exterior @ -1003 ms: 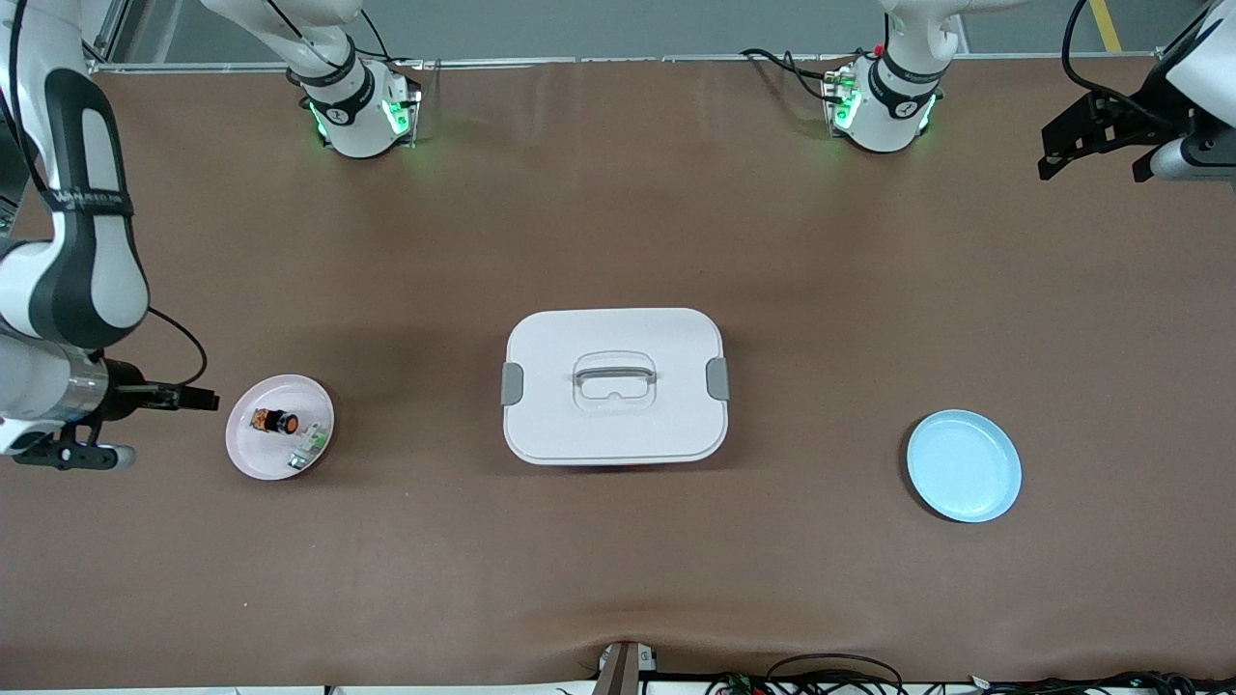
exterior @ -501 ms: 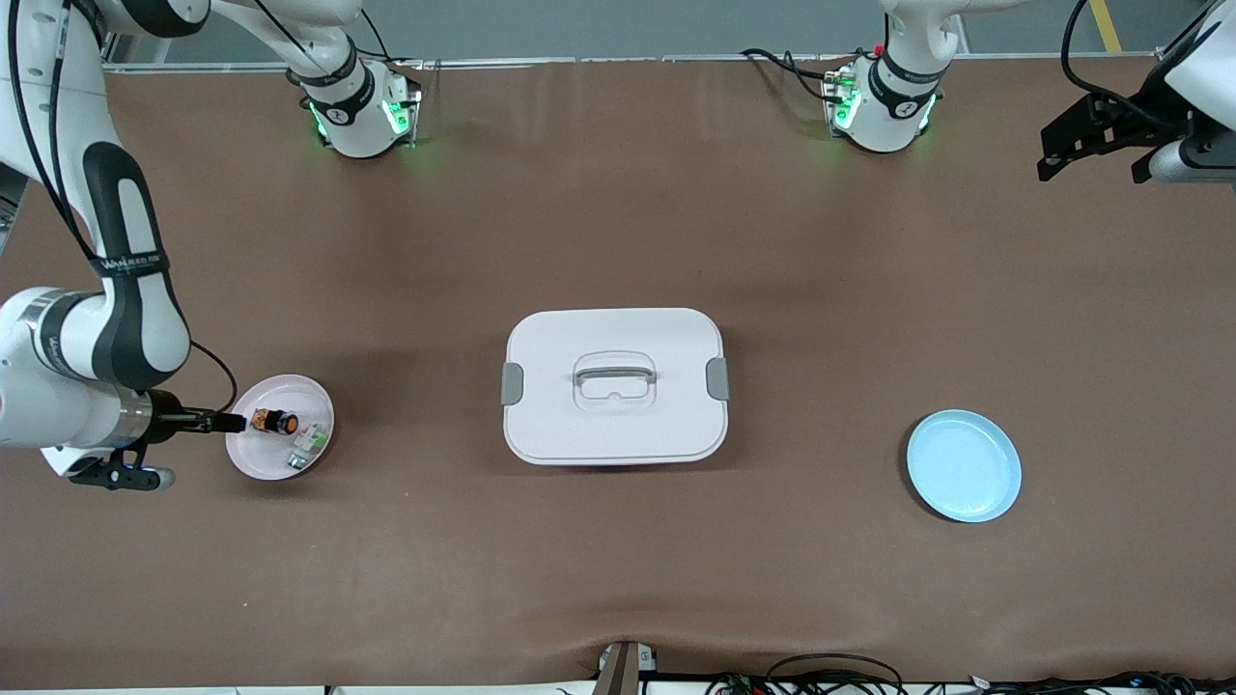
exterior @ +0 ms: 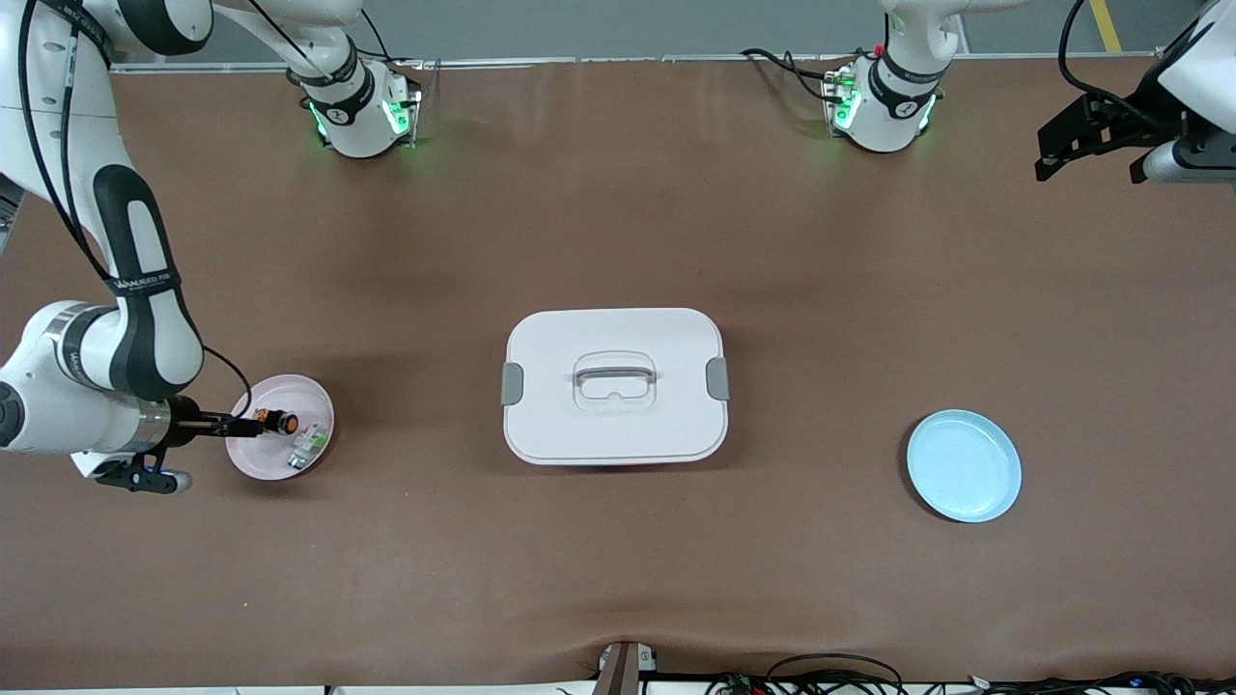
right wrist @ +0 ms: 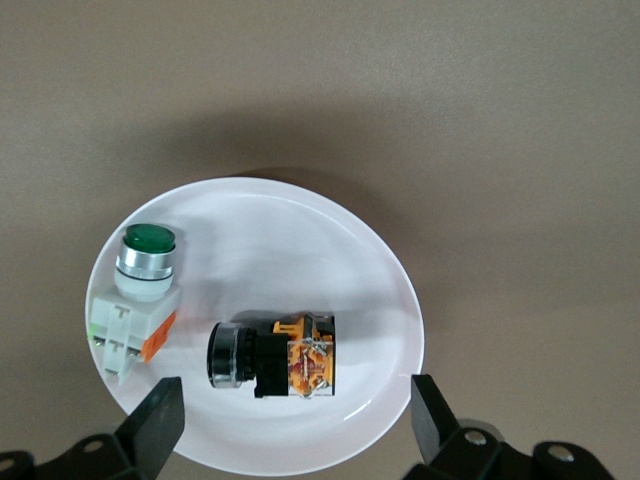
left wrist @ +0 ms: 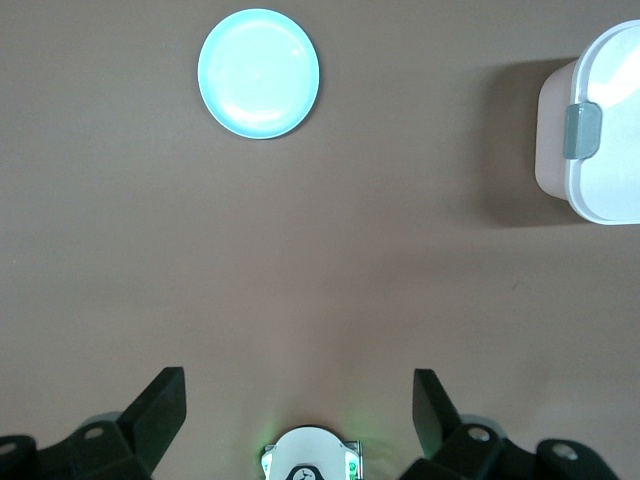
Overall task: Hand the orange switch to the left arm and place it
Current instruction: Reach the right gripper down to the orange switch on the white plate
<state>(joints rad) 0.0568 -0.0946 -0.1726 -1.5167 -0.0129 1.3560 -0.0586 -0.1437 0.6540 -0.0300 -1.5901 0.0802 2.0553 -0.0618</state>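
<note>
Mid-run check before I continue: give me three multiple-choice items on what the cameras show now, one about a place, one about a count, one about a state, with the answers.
1. Where does the orange switch lie?
A. On the pink plate
B. On the blue plate
C. On the box lid

2. How many parts are on the pink plate?
A. One
B. Two
C. Three

3. How do the right gripper fingers stand?
A. Shut on the orange switch
B. Shut on nothing
C. Open, over the pink plate

Answers:
1. A: the right wrist view shows it on its side on that plate.
2. B: the orange switch and a green-and-white component lie there side by side.
3. C: both fingers stand wide apart with the switch between them, not gripped. The left gripper waits open toward the left arm's end of the table.
</note>
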